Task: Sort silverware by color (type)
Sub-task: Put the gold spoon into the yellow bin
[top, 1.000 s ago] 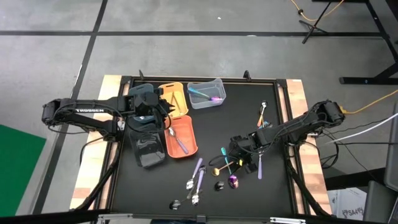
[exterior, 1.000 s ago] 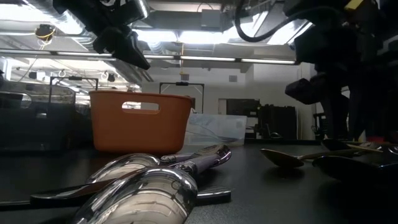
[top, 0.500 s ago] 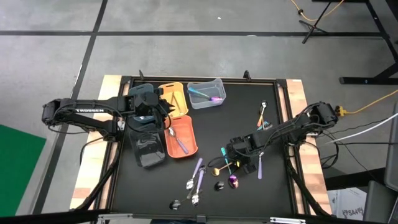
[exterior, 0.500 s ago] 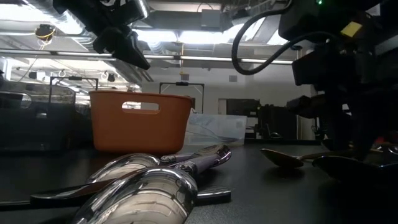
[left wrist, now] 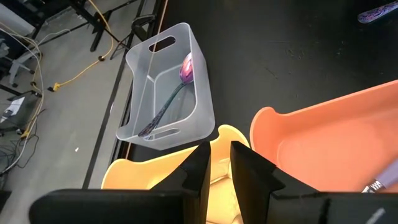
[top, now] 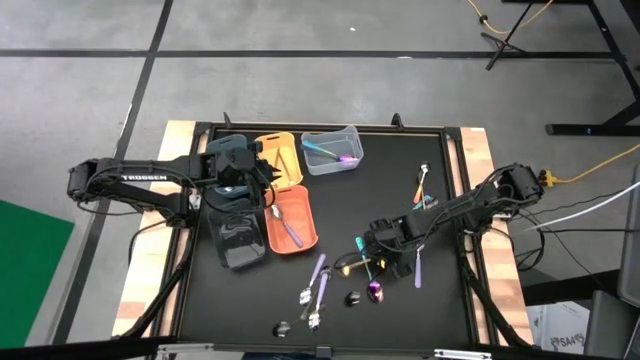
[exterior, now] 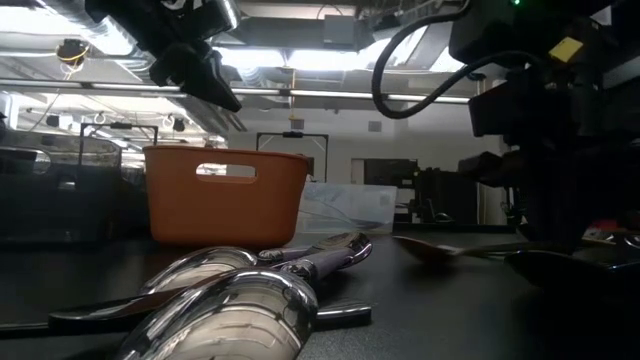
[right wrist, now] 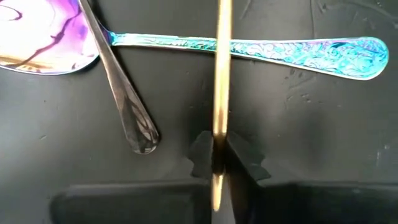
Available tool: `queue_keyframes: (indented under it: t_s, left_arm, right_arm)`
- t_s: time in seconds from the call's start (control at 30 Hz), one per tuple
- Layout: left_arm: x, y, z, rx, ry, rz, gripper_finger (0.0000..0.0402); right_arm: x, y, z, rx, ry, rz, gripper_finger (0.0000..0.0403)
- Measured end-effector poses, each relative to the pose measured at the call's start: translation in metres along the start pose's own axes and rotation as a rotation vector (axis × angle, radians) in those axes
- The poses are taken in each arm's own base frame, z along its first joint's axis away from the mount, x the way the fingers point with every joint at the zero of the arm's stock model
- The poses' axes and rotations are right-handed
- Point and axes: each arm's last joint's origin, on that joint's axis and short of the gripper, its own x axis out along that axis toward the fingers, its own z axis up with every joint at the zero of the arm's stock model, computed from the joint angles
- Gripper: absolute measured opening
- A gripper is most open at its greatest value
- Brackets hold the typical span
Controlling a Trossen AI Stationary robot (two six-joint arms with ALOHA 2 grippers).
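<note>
Overhead and wrist views of a two-arm sorting station. The right gripper (top: 375, 255) is down at the black counter (top: 400, 180), right of centre, its fingers (right wrist: 239, 158) pinched closed on the thin handle of a gold utensil (right wrist: 219, 81). That handle crosses over a teal iridescent handle (right wrist: 249, 50); beside them lie a purple iridescent spoon bowl (right wrist: 43, 37) and a dark handle (right wrist: 121, 99). In the low view the gold utensil's bowl (exterior: 425, 250) sits at or just above the counter; which of the two cannot be told.

The left gripper (left wrist: 216, 165) hovers over the bins at the counter's left rear, above the yellow bin (left wrist: 161, 171), its fingers nearly together with a narrow gap and nothing visible between them. Around it stand a clear bin (top: 331, 150) holding a purple-tipped utensil (left wrist: 171, 93), an orange bin (top: 292, 220) holding one purple-handled piece (top: 290, 232), and a dark bin (top: 238, 240).

Loose silverware remains on the counter: two lavender-handled pieces (top: 318, 280) near the front centre, a purple spoon bowl (top: 375, 291), a black piece (top: 352, 298), a lavender piece (top: 418, 268) to the right of the gripper, and a small cluster (top: 424, 190) towards the right rear.
</note>
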Motion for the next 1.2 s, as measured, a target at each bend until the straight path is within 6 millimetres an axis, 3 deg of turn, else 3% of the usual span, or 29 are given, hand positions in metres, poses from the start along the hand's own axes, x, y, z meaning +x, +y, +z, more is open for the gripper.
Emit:
queue_keyframes:
  t_s: [0.3,0.47,0.8,1.2]
  left_arm:
    - [0.0,0.0,0.0,-0.017,-0.001,0.0,0.0057]
    - [0.0,0.0,0.001,-0.133,-0.007,0.0,0.0057]
    - [0.0,-0.002,0.006,-0.576,-0.064,-0.143,0.0057]
    - [-0.005,-0.005,0.025,-0.935,-0.207,-0.308,0.0057]
  right_arm:
    - [-0.002,0.0,0.002,-0.038,0.004,-0.01,0.0007]
    - [-0.013,-0.001,0.018,-0.148,-0.046,-0.055,0.0007]
    - [-0.06,-0.006,0.054,-0.445,0.012,-0.322,0.0004]
    - [-0.121,-0.041,0.095,-0.717,-0.074,-0.572,0.0005]
